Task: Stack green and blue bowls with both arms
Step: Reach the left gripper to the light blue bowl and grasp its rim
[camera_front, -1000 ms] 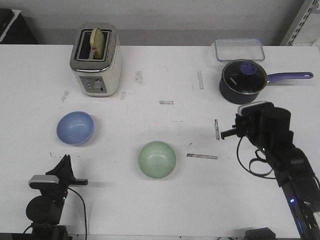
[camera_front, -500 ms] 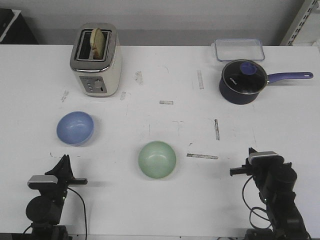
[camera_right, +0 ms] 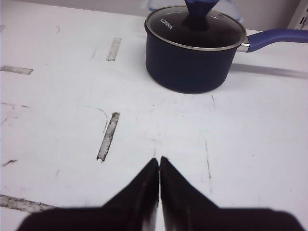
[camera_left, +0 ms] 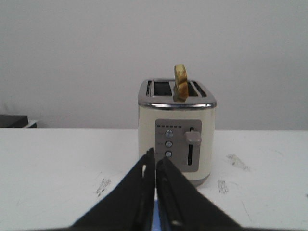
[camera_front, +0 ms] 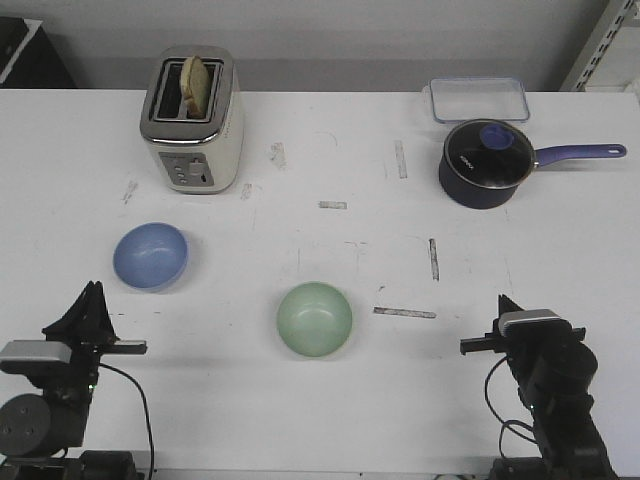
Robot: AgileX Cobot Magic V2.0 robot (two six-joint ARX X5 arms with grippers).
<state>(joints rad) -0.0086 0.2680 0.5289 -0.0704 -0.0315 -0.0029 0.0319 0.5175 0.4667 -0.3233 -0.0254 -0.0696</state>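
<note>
Both hands closed, empty: left hand [camera_front: 92, 296] shifted leftward; right hand [camera_front: 507, 304] lowered.

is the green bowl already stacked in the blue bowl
No, the green bowl sits alone on the table, apart from the blue bowl to its left.

Blue bowl [camera_front: 150, 256] left, green bowl [camera_front: 314, 318] centre; upright, apart.

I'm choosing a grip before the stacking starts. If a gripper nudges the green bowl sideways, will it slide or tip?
The green bowl sits upright and low, so it would probably slide rather than tip. Its smooth surface and the bare table suggest little friction. It looks small and light, so a rim pinch may rock it.
</note>
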